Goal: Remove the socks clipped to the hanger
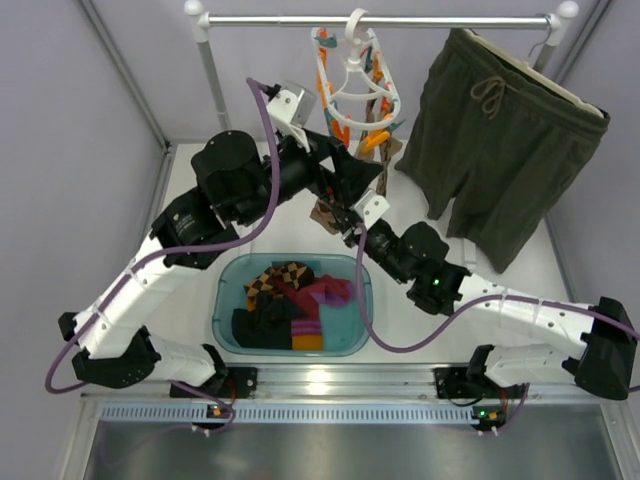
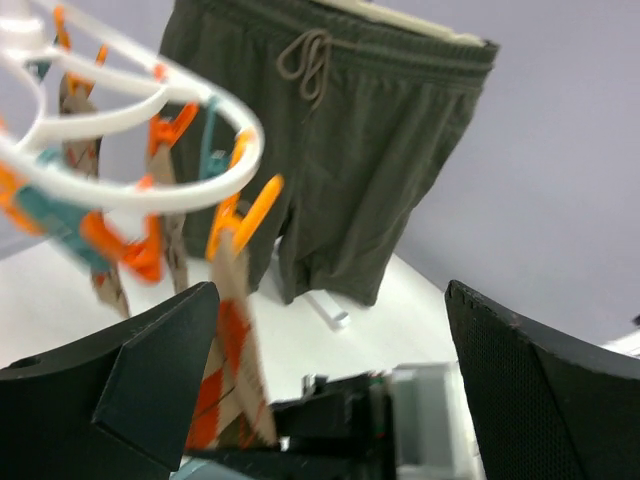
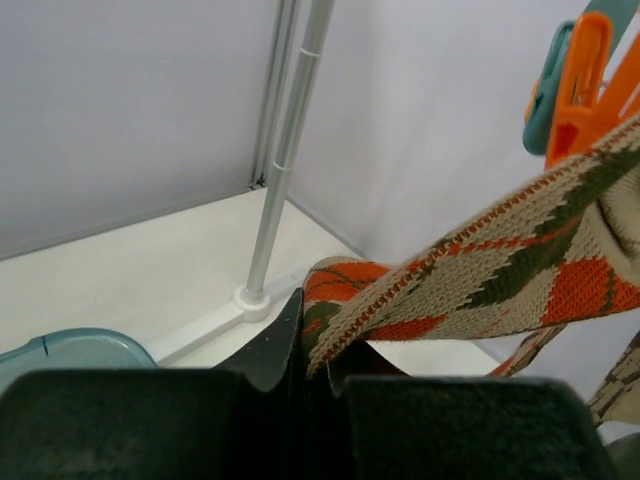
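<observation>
Right wrist view: the right fingers are clamped together on the lower end of an argyle sock; the knit is pinched flat between the pads.
Sock location: it hangs from an orange peg on the hanger, at the far middle of the scene, above the counter.
Sock axis: the long axis slants from the fingers at lower left up to the peg at upper right. The fabric looks taut along that line, with the clipped end uppermost.
Left wrist view: the left fingers stand wide apart and hold nothing. They sit just below the white ring, with a peg and its sock between them.
Handling, judged: the sock is light, soft and stretchy. It will lengthen before the peg lets go, so a pull should run along its length, not across it.
Hold point, judged: the present grip near the free end serves. A grip nearer the peg would waste less stretch.
Hanger, judged: it is light and hangs freely from the rail, so it is likely to swing or tilt under a pull.
Other socks: several lie in the teal tub at the near middle; others remain pegged.
Bystander: olive shorts hang at the far right, apart from the hanger.
</observation>
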